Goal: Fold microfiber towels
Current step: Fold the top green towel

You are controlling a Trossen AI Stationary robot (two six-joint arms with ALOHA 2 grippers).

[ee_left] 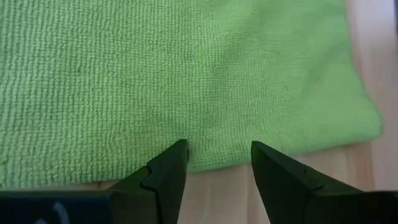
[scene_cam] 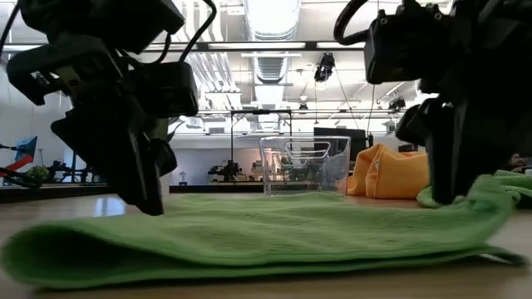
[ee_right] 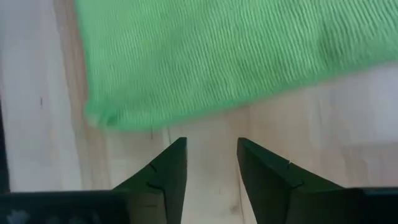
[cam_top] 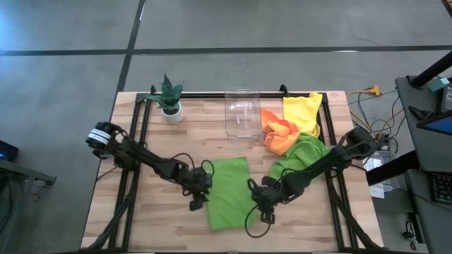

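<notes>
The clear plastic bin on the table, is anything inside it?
Empty: the clear bin shows only bare wood through its walls, and the towel pile lies beside it.

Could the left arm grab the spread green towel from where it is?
Probably yes. The left gripper sits open at the edge of the green towel, which lies flat on the table, with nothing between them. The right gripper is open at the opposite edge.
</notes>
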